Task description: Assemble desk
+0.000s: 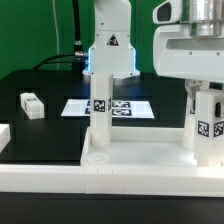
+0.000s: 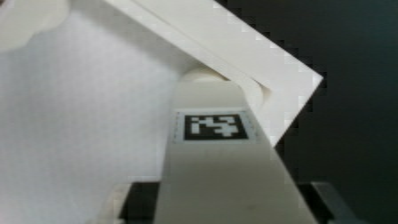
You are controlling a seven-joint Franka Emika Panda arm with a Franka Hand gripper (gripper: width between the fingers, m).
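Directly below the gripper the upright leg in its jaws fills the way down to the tabletop. Beside the gripper, toward the exterior view's left, a second standing leg blocks; the gap between them lies open.

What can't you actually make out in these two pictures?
- Whether the leg in the gripper is seated in the tabletop: blurred, white on white in the exterior view. The leg itself blocks it in the wrist view.
- Most of the arm: cut off by the exterior view's top edge.
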